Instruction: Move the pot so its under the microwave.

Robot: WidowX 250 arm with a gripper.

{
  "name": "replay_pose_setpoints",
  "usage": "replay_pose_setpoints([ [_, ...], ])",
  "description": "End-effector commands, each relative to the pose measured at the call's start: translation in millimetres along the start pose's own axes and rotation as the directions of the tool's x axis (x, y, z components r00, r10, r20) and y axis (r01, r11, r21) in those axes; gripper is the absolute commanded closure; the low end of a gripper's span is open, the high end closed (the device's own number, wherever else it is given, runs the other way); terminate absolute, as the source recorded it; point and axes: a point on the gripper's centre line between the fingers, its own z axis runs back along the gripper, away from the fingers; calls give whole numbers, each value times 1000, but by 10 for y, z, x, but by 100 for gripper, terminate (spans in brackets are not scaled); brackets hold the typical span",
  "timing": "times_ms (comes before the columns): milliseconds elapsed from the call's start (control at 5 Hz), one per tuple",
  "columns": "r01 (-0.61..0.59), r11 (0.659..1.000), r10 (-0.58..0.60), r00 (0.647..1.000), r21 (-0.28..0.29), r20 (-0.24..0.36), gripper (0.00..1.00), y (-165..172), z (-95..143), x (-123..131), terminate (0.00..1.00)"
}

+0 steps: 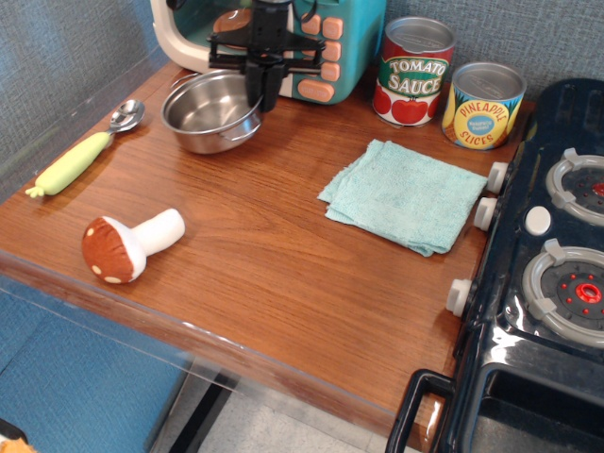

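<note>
The end effector (262,92) is closed on the right rim of the stainless-steel pot (209,110), which is moving over the counter (283,255) just in front of the toy microwave (274,38). The pot looks light, rigid and slick, so the thin rim seems the best place to pinch.

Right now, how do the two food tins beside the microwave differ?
The tomato sauce tin is red-and-white labelled, taller, and stands nearer the microwave; the pineapple tin is yellow-and-blue labelled, shorter, and stands nearer the stove. Both stand upright with silver tops.
</note>
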Motion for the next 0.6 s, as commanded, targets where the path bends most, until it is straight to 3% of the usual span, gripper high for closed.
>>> replay_pose_setpoints([
  [0,-37,999,37,998,-4,55,100,249,249,-12,0],
  [200,-30,998,33,998,-56,60,0,247,251,-41,0],
  [400,69,984,-55,995,-167,85,0,231,383,-106,0],
])
